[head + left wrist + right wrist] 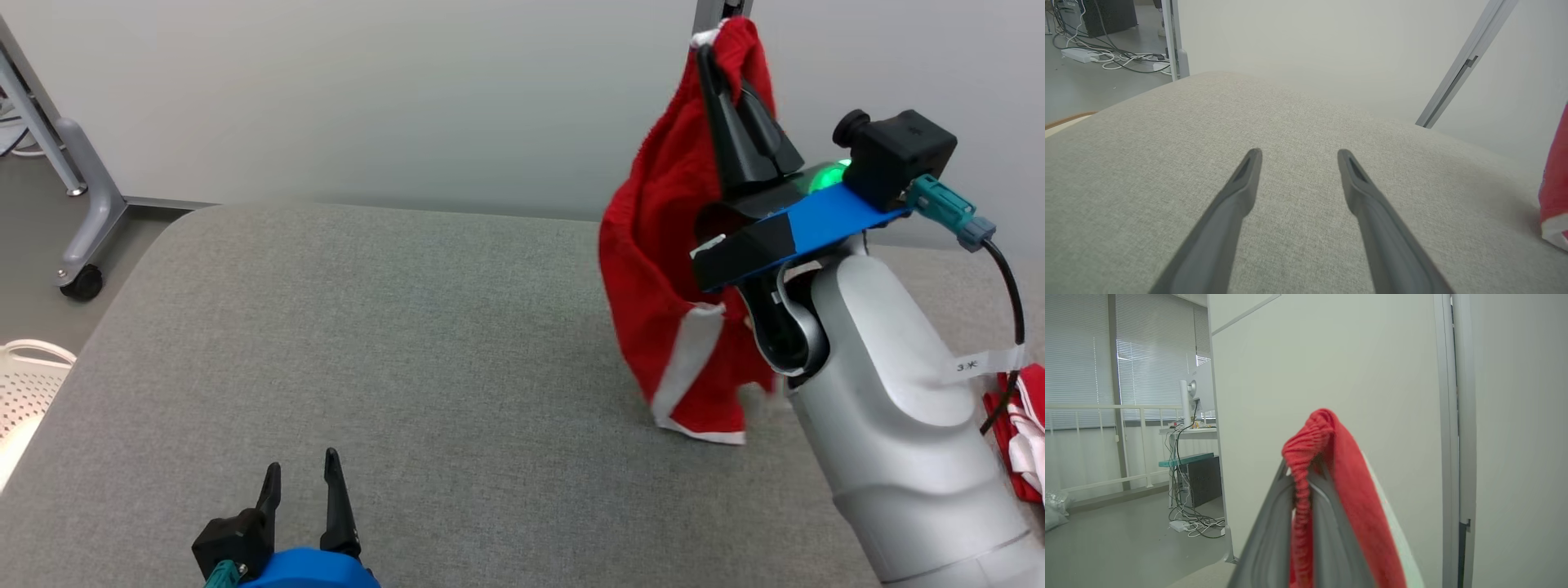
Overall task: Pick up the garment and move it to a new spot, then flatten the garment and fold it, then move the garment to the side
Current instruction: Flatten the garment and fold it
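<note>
garment (pixel 653 269) above padded table (pixel 408 367), right side — left gripper (pixel 302 461) near left, basket (pixel 24 384) off its left edge

Red garment (pixel 661 269): soft looped cloth, ribbed knit edge, white trim, matt. Grey counter (pixel 457 343): coarse woven fabric cover, matt. Dark left fingers (pixel 1224 220): smooth plastic, dull sheen. Pale right forearm (pixel 890 408): smooth silvery shell, satin gloss. Blue wrist plate (pixel 833 216): smooth plastic. White basket (pixel 24 384): perforated plastic.

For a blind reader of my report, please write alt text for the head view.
The right gripper, shut, holds a red garment with white trim hanging over the grey padded table. The open left gripper sits at lower left.
</note>
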Motion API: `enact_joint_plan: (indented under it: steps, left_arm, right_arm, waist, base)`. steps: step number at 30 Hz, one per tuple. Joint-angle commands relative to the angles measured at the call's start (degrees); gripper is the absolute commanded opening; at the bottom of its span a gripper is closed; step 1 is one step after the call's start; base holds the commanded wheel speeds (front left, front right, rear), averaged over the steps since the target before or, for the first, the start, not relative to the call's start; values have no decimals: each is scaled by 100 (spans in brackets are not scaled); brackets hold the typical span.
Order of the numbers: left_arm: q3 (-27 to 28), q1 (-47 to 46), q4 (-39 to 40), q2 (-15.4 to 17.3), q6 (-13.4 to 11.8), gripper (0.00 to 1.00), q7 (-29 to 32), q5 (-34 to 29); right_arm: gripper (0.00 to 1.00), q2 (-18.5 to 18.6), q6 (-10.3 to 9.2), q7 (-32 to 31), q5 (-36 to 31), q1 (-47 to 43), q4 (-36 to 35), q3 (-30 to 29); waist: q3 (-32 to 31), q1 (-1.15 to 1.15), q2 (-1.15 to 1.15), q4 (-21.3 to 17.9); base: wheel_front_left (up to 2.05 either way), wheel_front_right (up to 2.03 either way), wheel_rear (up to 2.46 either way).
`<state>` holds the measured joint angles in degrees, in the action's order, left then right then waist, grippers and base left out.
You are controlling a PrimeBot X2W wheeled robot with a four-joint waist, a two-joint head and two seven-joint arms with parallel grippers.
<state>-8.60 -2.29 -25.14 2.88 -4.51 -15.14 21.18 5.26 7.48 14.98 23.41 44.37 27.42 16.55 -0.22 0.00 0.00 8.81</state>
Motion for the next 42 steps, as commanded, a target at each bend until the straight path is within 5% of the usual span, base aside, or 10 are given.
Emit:
enact_joint_plan:
  steps: [1,13,19,23,24,26,27,32,42]
  left_arm:
    - [-13,2,-11,2,4,100,2,1]
    - [46,72,-42,0,-26,100,2,-22]
    - [2,-15,29,0,-33,100,2,40]
    - [-32,-120,34,1,-13,100,2,1]
    - [-43,-149,35,-1,-14,100,2,-19]
    - [-41,-206,51,3,-22,100,2,-26]
    - [-49,-231,46,1,-18,100,2,-43]
    - [-50,-316,41,0,-1,100,2,-68]
    - [-37,-284,49,-1,-14,100,2,-34]
  right_arm:
    - [0,-65,2,29,100,108,-69,73]
    - [0,-211,2,26,2284,-225,-1205,557]
    - [0,-216,2,26,1847,-1042,-18,-261]
    - [0,-23,2,29,883,-1434,1238,-951]
    - [5,19,2,31,689,-1493,1468,-1140]
    - [82,94,2,30,312,-1570,1833,-1573]
    - [100,131,2,31,109,-1604,1947,-1705]
    - [100,77,2,30,-573,-1751,1911,-1955]
    - [100,195,2,29,-854,-3059,1036,-846]
  waist:
    - [-6,0,0,22]
    - [-48,0,0,-11]
    - [99,0,0,-194]
    - [272,0,0,-294]
    - [309,0,0,-310]
    - [390,0,0,-352]
    - [419,0,0,-368]
    - [534,0,0,-486]
    - [510,0,0,-670]
  base:
    - [0,0,0]
    - [0,0,0]
    - [0,0,0]
    - [0,0,0]
    - [0,0,0]
    - [0,0,0]
    - [0,0,0]
    - [0,0,0]
    - [0,0,0]
